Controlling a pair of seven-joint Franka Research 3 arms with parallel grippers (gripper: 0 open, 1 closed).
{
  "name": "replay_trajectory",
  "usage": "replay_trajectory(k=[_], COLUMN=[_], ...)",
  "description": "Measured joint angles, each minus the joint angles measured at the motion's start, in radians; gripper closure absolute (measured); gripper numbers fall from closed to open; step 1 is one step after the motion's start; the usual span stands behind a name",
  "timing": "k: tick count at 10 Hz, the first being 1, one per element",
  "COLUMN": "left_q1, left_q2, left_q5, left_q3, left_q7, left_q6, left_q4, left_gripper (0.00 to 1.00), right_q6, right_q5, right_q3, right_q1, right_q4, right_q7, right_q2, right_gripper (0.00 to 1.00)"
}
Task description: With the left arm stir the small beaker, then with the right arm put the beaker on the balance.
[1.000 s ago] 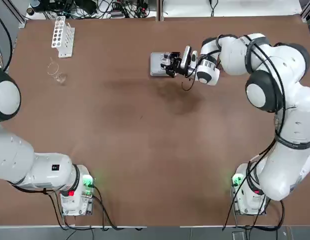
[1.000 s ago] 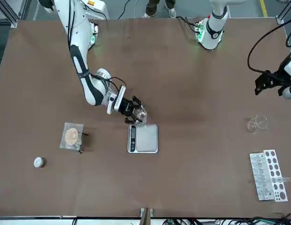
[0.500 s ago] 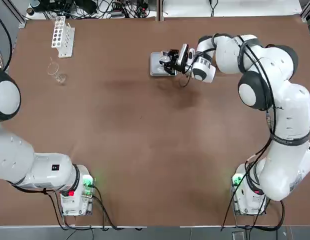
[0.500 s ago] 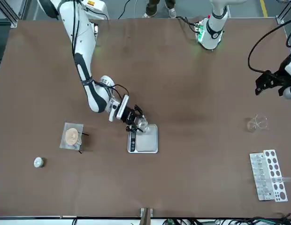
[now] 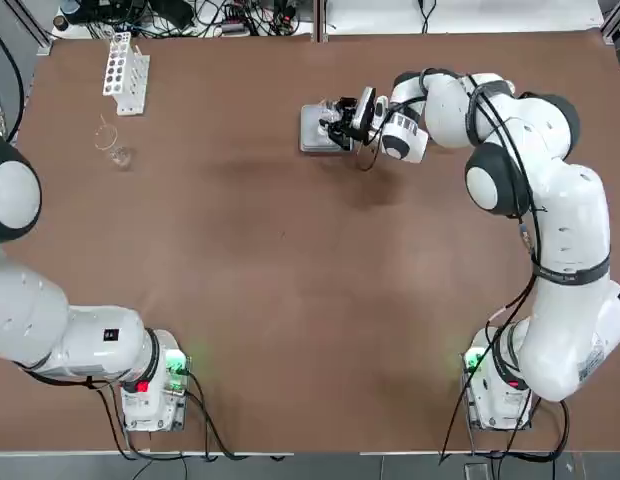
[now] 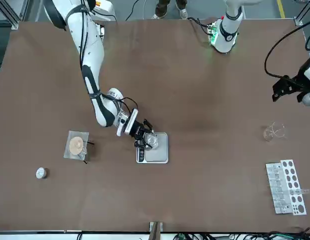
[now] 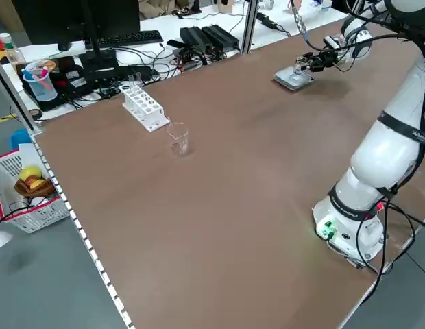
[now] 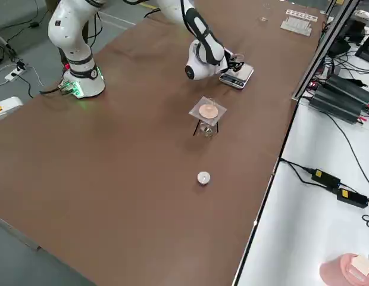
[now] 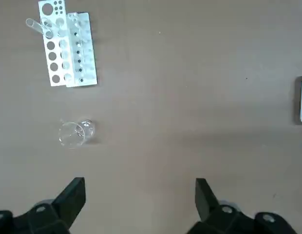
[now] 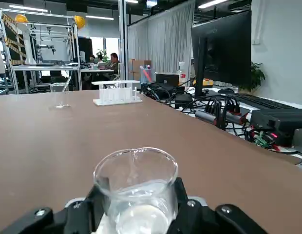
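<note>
Holding the tiny clear glass beaker [image 6: 151, 140] over the flat silver-grey digital balance [image 6: 156, 149] near the table's far edge, your right gripper [image 6: 145, 136] is clamped. Release remains. Left gripper [image 9: 140, 202] hangs wide, empty.

Even overhead light, soft shadows, sharp throughout, mild ceiling-lamp glare.

Robotics lab set up for chemistry-style bench work: a wide brown surface [image 5: 290, 300] with a white test-tube rack [image 5: 124, 72], glass beaker [image 5: 114, 150] and digital balance [image 5: 316, 130], cable tangles and power supplies [image 8: 339, 101] along the edges, monitors [image 10: 221, 48] and metal-frame workstations [image 10: 39, 44] behind.
</note>
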Motion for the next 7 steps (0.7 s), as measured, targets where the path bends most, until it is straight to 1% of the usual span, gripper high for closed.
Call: replay_trajectory(k=[3,6,7], left_q1=[0.000,0.000,0.000], left_q2=[0.001,0.001,0.001], left_q5=[0.000,0.000,0.000], left_q3=[0.001,0.001,0.001], left_q7=[0.000,0.000,0.000], left_q6=[0.000,0.001,0.001], left_q4=[0.000,0.000,0.000], left_gripper=[0.00,0.00,0.00], right_q6=[0.003,0.012,0.015], right_q5=[0.000,0.000,0.000], right_q3=[-0.002,-0.003,-0.004], right_q1=[-0.007,-0.010,-0.013], right_q4=[0.024,0.026,0.027], right_q7=[0.000,0.000,0.000], right_q2=[0.018,0.024,0.024], right_gripper=[0.42,0.41,0.37])
